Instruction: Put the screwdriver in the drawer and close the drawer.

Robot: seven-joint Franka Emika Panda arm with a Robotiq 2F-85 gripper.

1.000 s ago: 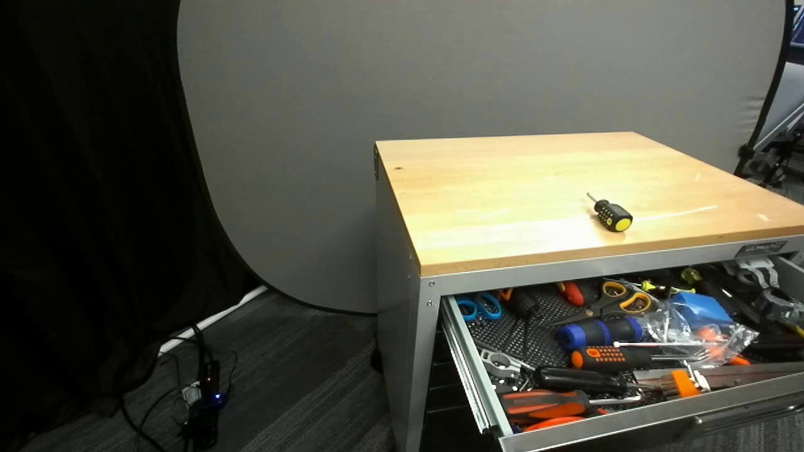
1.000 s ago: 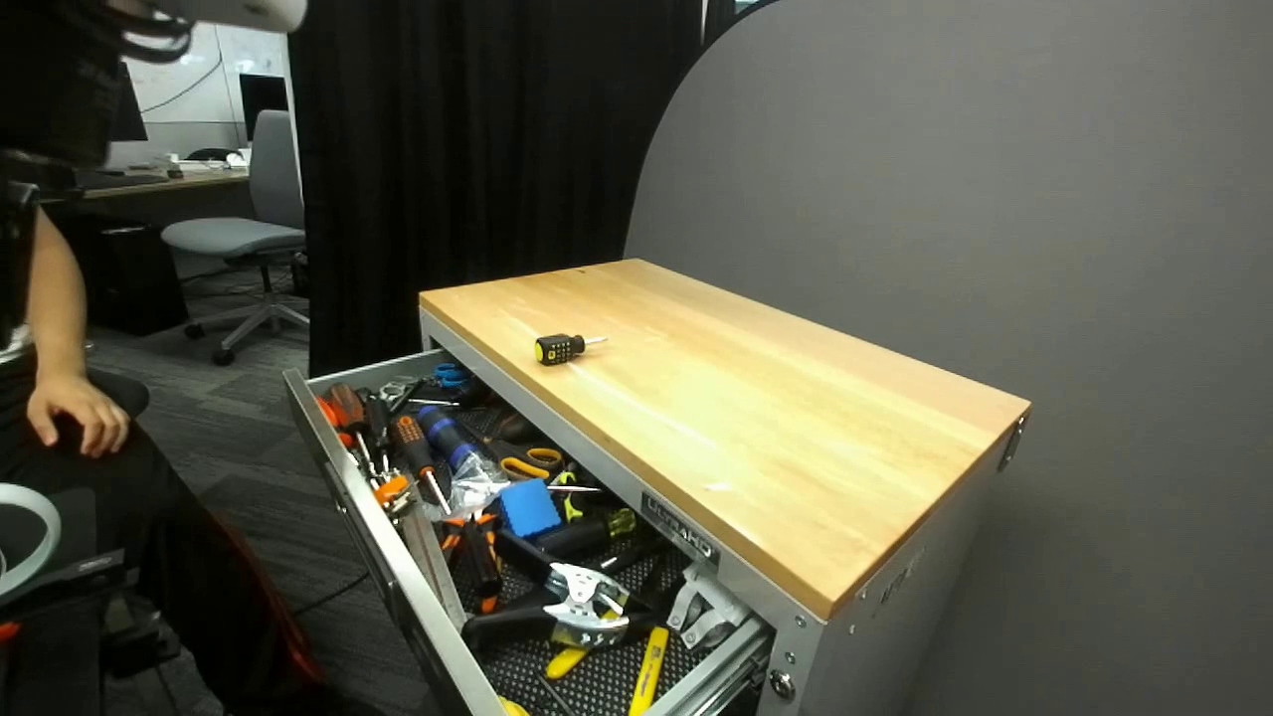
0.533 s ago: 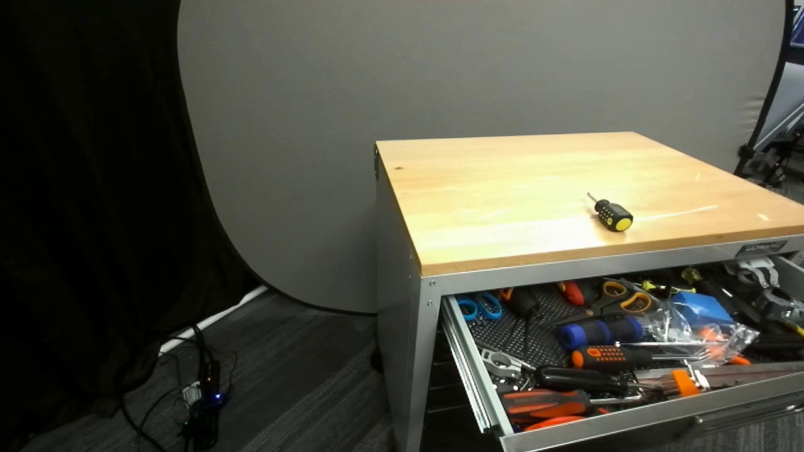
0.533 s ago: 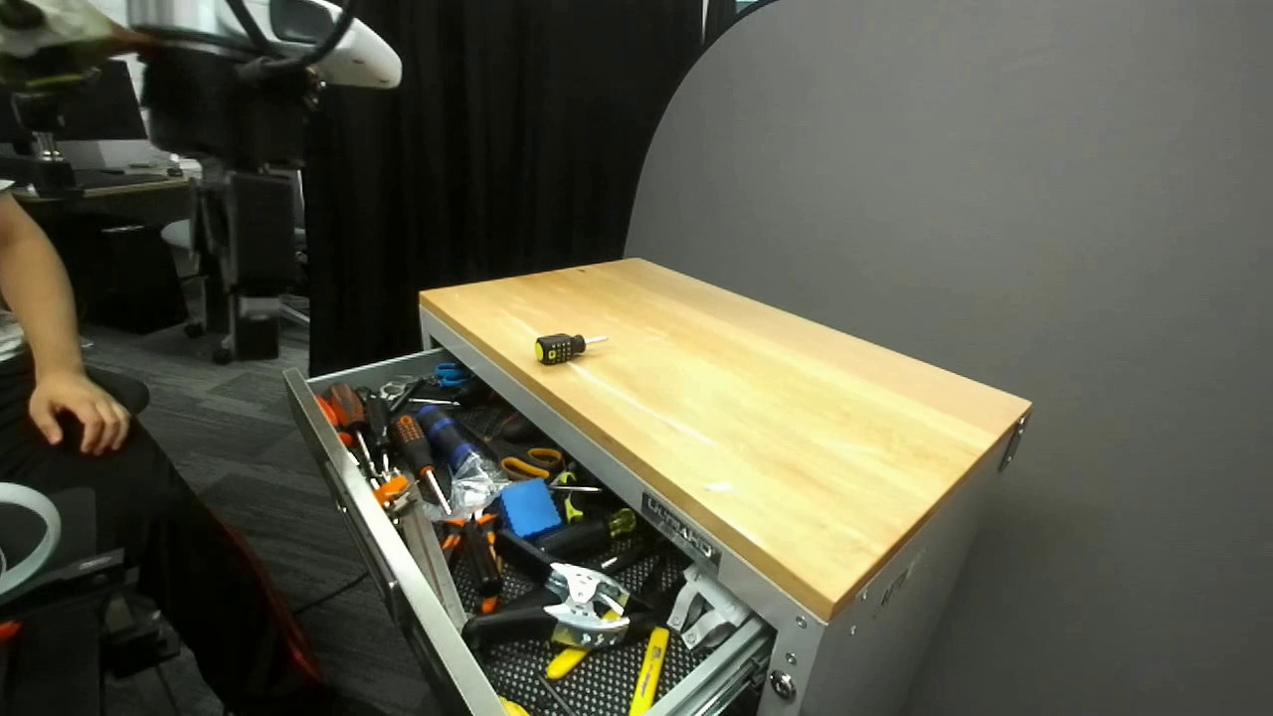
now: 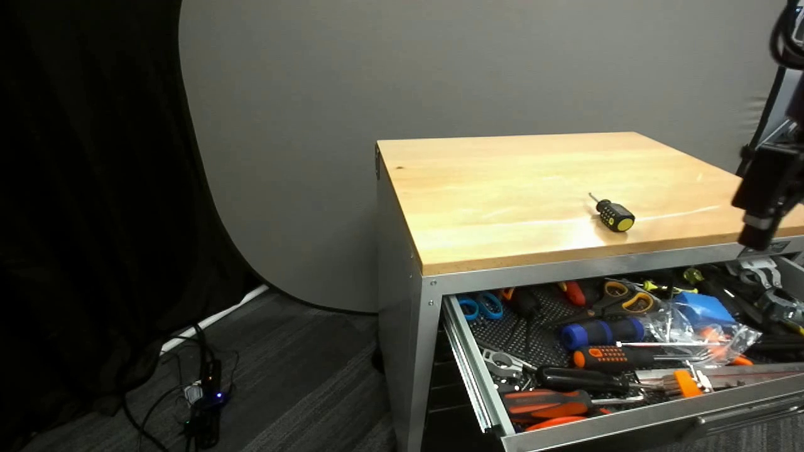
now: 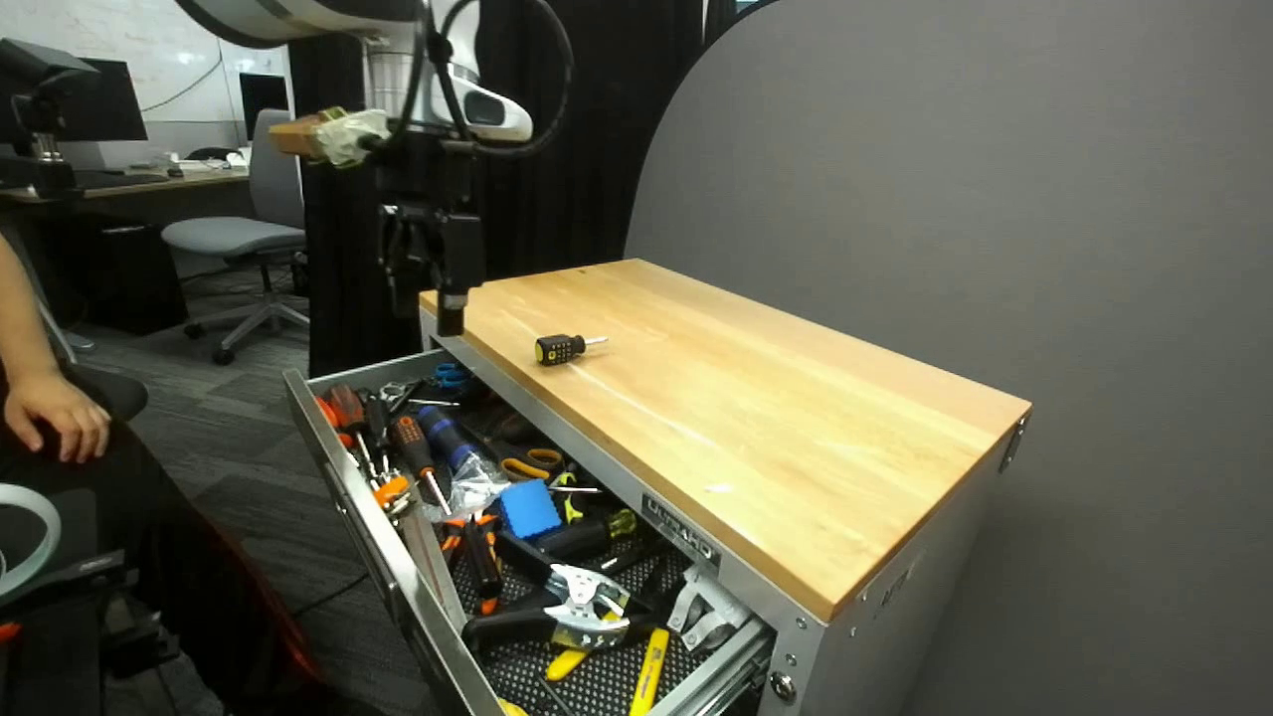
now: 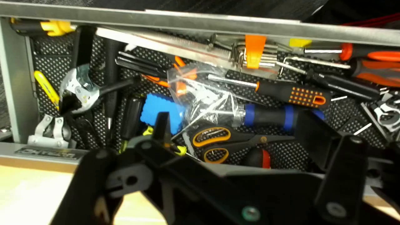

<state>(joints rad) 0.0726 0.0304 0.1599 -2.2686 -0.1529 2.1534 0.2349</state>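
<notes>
Your gripper [image 7: 235,125] has its jaws spread wide, holding nothing, up above the pulled-out drawer [image 7: 18,78], by the drawer-side edge of the desk [image 6: 746,428]. Your screwdriver [image 6: 560,349] lies on top near that edge, apart from both corners, tip pointing inboard. Wrist view gives you scissors [image 7: 250,139] and a blue block [image 7: 156,109] in the drawer.

Light wood cabinet top [image 5: 490,182], right half of frame in an exterior view. Small dark spot [image 5: 399,167] near its upper left corner. Screwdriver [image 5: 612,213], black/yellow handle, lying on it right of frame centre, near its lower edge, shaft pointing upper left.
</notes>
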